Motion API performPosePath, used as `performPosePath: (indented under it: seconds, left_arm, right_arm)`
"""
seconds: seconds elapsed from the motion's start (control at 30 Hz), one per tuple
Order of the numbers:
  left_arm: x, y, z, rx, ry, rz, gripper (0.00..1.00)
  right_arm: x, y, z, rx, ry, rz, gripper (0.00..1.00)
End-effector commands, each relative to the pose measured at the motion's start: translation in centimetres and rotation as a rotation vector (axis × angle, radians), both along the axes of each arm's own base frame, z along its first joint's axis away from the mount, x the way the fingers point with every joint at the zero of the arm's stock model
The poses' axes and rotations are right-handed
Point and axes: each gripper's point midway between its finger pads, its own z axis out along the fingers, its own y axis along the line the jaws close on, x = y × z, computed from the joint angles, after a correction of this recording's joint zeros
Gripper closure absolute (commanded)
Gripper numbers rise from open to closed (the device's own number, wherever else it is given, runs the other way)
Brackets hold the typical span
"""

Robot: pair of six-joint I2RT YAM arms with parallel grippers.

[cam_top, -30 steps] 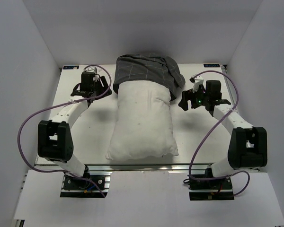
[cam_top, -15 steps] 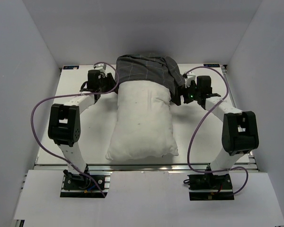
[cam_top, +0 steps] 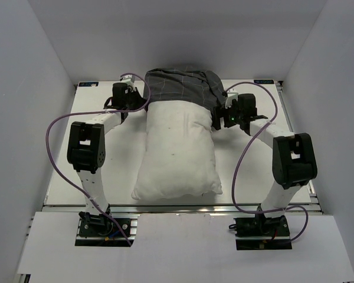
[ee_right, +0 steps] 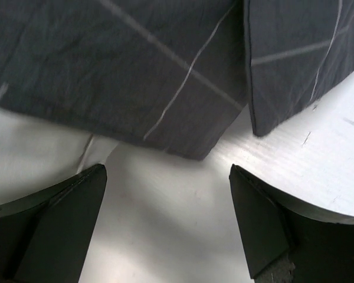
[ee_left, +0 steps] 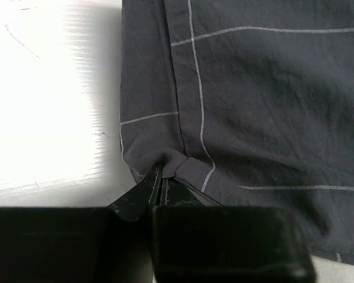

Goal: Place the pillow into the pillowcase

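moved in to the pillowcase, left fingers pinch its wrinkled grey hem, right fingers spread.

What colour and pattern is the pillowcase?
The pillowcase is dark charcoal grey with thin light grid lines, clearest in the left wrist view.

The plump off-white rectangular pillow fills the centre of the top view, the dark charcoal grid-patterned fabric pillowcase heaped over its upper end. Bare white table strips flank it at lower left and right; the gap under the pillowcase's right edge seems narrow.
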Motion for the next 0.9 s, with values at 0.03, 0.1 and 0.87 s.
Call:
performPosePath:
  seconds: [0.03, 0.1, 0.87]
  left_arm:
    - [-0.1, -0.8, 2.3, -0.032, -0.054, -0.035, 0.94]
    - [-0.5, -0.9, 2.0, -0.037, -0.046, -0.042, 0.97]
    - [-9.4, -4.9, 15.8, -0.36, -0.084, -0.236, 1.0]
  right_arm:
    - [4.7, -1.3, 0.3, -0.071, -0.101, -0.131, 0.11]
    - [6.3, -1.6, 0.7, -0.084, -0.123, -0.165, 0.11]
    - [-7.6, 6.1, 13.8, 0.322, 0.076, 0.359, 1.0]
